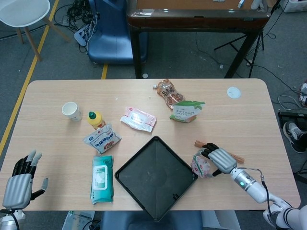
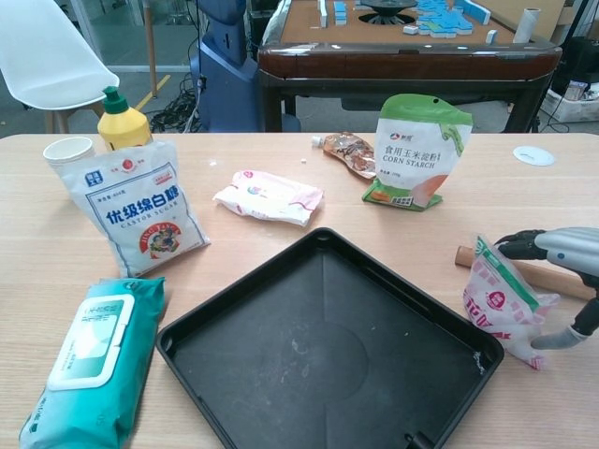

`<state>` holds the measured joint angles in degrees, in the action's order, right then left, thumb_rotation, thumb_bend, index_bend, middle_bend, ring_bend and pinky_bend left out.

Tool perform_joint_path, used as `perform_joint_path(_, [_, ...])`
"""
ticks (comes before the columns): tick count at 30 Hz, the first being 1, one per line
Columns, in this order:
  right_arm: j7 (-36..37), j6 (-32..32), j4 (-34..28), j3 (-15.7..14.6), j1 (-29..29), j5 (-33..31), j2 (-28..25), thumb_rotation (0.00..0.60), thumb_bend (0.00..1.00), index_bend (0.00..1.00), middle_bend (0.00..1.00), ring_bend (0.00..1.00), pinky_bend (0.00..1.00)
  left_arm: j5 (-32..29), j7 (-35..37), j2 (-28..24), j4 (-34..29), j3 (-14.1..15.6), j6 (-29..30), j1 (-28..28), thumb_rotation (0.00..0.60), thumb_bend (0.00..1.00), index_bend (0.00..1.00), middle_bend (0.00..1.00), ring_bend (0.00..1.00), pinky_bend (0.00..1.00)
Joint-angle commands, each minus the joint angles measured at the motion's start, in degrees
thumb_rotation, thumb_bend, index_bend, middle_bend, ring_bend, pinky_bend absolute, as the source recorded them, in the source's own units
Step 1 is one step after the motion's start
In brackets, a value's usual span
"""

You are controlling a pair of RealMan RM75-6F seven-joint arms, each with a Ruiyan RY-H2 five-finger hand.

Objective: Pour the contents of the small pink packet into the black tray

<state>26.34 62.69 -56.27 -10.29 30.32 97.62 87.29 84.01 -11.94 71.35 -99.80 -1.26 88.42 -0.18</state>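
Note:
The small pink packet (image 1: 200,165) (image 2: 501,299) stands on the table just off the right corner of the black tray (image 1: 153,177) (image 2: 328,355), which has nothing in it. My right hand (image 1: 220,159) (image 2: 562,262) is beside the packet on its right. Its fingers reach over the packet's top edge and its thumb lies low by the packet's bottom corner, spread apart with no firm grip visible. My left hand (image 1: 19,182) hovers open at the table's near left edge, seen only in the head view, far from everything.
A wooden stick (image 2: 524,271) lies behind the packet under my right hand. A corn starch pouch (image 2: 419,150), pink wipes (image 2: 270,196), sugar bag (image 2: 136,206), teal wipes (image 2: 89,365), yellow bottle (image 2: 122,122) and paper cup (image 2: 70,150) surround the tray.

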Motion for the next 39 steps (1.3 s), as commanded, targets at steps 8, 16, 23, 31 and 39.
perform_joint_path(8, [-0.38,-0.96,-0.10,-0.33,0.44,0.59,0.42,0.600,0.00,0.29,0.25,0.12,0.08,-0.22,0.40,-0.17,-0.06,0.00,-0.09,0.10,0.600,0.37,0.08,0.00,0.00,0.03])
perform_joint_path(16, [-1.31,-1.26,1.15,0.23,0.57,0.31,1.33,0.600,0.15,0.42,0.34,0.17,0.08,-0.01,0.59,-0.17,-0.01,0.03,-0.13,0.06,0.600,0.37,0.08,0.00,0.00,0.03])
perform_joint_path(23, [-2.38,0.91,1.66,1.34,0.54,0.48,1.55,0.600,0.28,0.59,0.46,0.37,0.16,0.11,0.76,-0.44,-0.25,0.02,0.18,0.23,0.600,0.37,0.08,0.00,0.00,0.03])
perform_joint_path(31, [-7.86,4.11,-4.54,3.12,1.68,1.31,-4.44,0.600,0.29,0.66,0.53,0.48,0.25,0.89,0.64,-1.31,-0.89,0.04,0.08,-0.05,0.600,0.37,0.08,0.00,0.00,0.03])
perform_joint_path(39, [-24.69,1.31,-19.06,7.64,6.61,1.23,-14.74,0.600,0.29,0.68,0.56,0.51,0.28,1.75,1.44,-1.59,-0.96,0.22,0.31,-0.07,0.600,0.37,0.08,0.00,0.00,0.03])
